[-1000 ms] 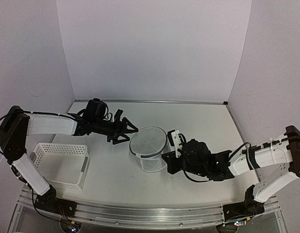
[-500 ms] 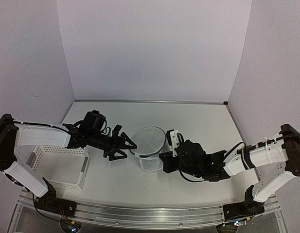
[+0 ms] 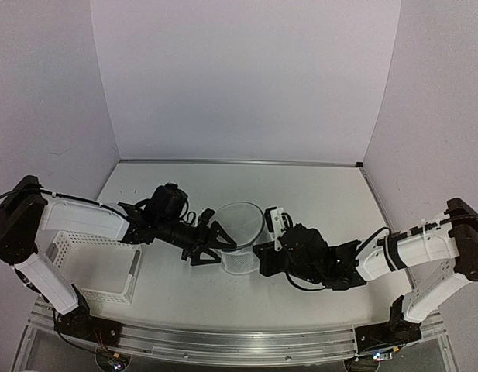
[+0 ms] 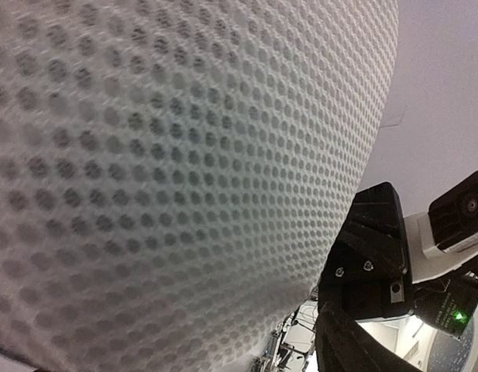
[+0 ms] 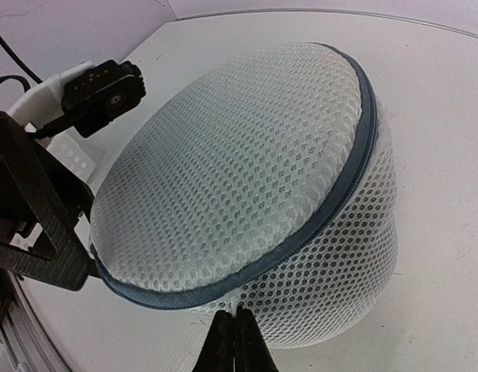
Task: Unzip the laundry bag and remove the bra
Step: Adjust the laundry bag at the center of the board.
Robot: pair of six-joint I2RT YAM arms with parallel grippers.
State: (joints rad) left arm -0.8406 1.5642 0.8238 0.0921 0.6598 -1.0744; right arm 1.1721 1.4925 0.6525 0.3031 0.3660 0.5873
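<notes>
Shifted over the last second: laundry bag (image 3: 242,232) only slightly, still near the middle of the table (image 3: 324,194) and a little toward its near edge, but now crowded from the left. Zip band (image 5: 335,201) closed along all that shows, so lid not yet opened; bra nowhere visible through the mesh, presumably still inside.

Pinched flat on the mesh just under that band, on the bag's right side: right gripper (image 5: 232,322), same hold as a second ago. Brought in from the back-left and now tight against the bag's left wall: left gripper (image 3: 214,242), jaws spread wide and closed on nothing, mesh filling its wrist view.

Reads as the bag steadied and the reach for the zip pull just beginning — though no pull identifiable in any view, so likely some searching along the band first.

Well apart, at the near left corner: white lattice basket (image 3: 72,242).

No brand, label or writing readable anywhere — only a small green light (image 4: 458,316) on the right wrist's housing.
</notes>
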